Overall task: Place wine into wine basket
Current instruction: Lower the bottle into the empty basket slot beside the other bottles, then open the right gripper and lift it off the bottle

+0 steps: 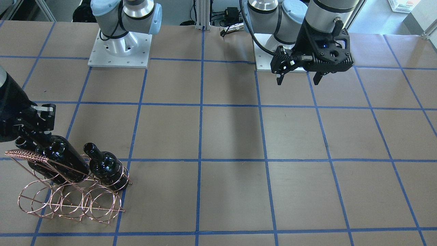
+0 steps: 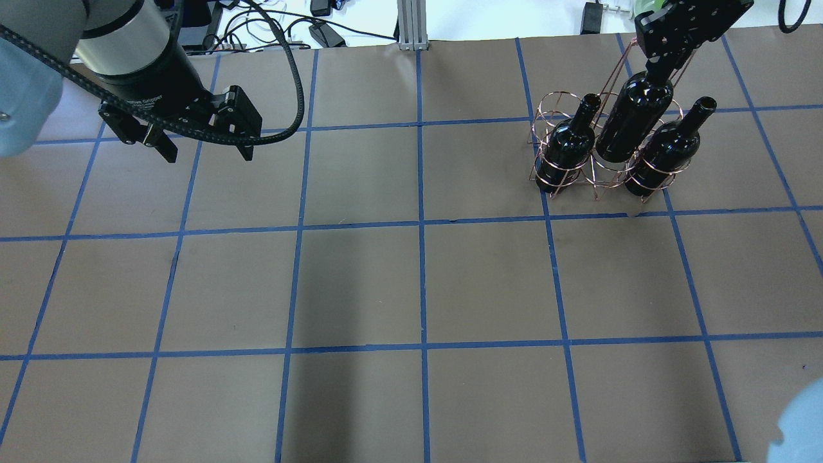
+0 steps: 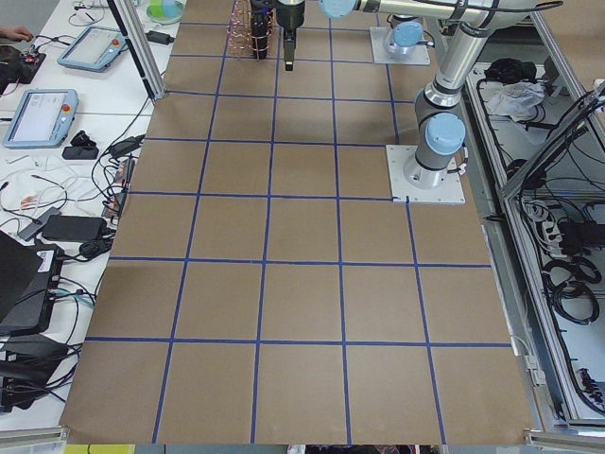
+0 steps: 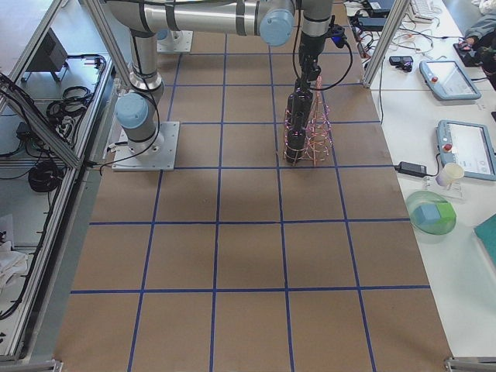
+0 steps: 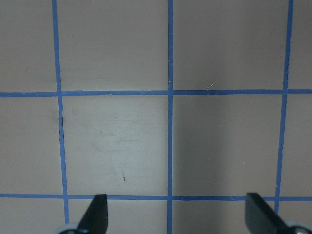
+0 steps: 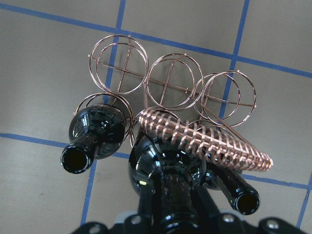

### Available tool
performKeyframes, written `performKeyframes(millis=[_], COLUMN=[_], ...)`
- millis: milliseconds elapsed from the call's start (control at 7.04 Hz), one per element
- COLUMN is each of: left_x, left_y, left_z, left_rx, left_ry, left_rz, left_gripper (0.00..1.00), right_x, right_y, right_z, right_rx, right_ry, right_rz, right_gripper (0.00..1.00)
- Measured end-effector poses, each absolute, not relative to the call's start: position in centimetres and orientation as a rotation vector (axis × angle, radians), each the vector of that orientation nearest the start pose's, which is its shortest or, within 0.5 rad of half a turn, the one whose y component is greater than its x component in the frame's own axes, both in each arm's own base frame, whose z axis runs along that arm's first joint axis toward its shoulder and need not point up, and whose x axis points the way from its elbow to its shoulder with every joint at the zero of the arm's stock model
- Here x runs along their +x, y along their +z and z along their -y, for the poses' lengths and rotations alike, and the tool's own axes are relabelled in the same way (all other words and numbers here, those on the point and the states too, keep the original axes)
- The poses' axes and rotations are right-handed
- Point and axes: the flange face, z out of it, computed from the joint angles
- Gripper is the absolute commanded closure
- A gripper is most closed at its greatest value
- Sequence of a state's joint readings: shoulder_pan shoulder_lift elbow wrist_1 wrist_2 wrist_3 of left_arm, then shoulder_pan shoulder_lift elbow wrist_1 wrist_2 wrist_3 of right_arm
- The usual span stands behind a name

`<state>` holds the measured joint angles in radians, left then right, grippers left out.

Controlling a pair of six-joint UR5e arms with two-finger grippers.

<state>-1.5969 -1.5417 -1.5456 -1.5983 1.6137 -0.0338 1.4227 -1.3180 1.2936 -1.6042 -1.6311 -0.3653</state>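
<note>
Front-facing view: the right end effector [image 1: 38, 120] is clamped on the neck of the wine [image 1: 60, 158], whose lower body sits among the rear hoops of the wine basket [image 1: 70, 201], just behind the coil-wrapped handle [image 1: 27, 156]; a second bottle [image 1: 106, 169] stands in the neighbouring hoop; across the surface [image 1: 225, 136], well apart, the left end effector [image 1: 298, 82] hangs spread and empty.

Overhead view: the wine is the middle one of three, between the second bottle and a third bottle [image 2: 667, 154]; it rides higher than both, so I judge it not fully seated, though its base is hidden.

Side views: the long axis runs close to upright, neck up into the grip, base down into the rack; any slight lean is too small to tell.

Left wrist view: both fingers wide apart over bare surface.

Right wrist view: the camera looks straight down the neck; the shoulder lies touching or just beside the handle, I cannot tell which; the front hoops [image 6: 170, 80] stand empty.

Handling, as a judgement: glossy glass, heavy, rigid, slippery and breakable; the slim neck is the natural hold, yet the weight hangs below it, so the bottle may swing or slide; the thin wire will likely flex or shift if knocked.
</note>
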Motion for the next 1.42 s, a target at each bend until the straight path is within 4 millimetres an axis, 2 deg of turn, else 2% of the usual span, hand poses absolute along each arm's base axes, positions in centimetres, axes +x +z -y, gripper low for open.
performKeyframes(millis=[426,710,852,994,1136,1278,1420], left_x=[-14.2,-14.2,-14.2,-14.2,-14.2,-14.2,-14.2], left_y=[51.1,50.7,50.5,50.3,50.3,50.3,50.2], left_z=[47.8,47.7,47.6,47.5,47.5,47.4,47.4], left_rx=[-0.013,-0.012,-0.011,-0.011,-0.011,-0.010,-0.010], left_ry=[-0.039,-0.029,-0.023,-0.018,-0.015,-0.015,-0.016], left_rz=[-3.099,-3.100,-3.100,-3.100,-3.100,-3.099,-3.101], left_gripper=[0.00,0.00,0.00,0.00,0.00,0.00,0.00], right_x=[3.6,3.6,3.6,3.6,3.6,3.6,3.6], right_y=[47.7,45.8,44.7,44.1,43.8,43.8,43.9], right_z=[61.7,61.7,61.7,61.7,61.7,61.6,61.6], right_rx=[-0.363,-0.366,-0.367,-0.367,-0.367,-0.367,-0.366], right_ry=[-0.071,-0.064,-0.070,-0.074,-0.076,-0.077,-0.082], right_rz=[-3.190,-3.188,-3.188,-3.188,-3.188,-3.187,-3.186], right_gripper=[0.98,0.98,0.92,0.81,0.52,0.20,0.01])
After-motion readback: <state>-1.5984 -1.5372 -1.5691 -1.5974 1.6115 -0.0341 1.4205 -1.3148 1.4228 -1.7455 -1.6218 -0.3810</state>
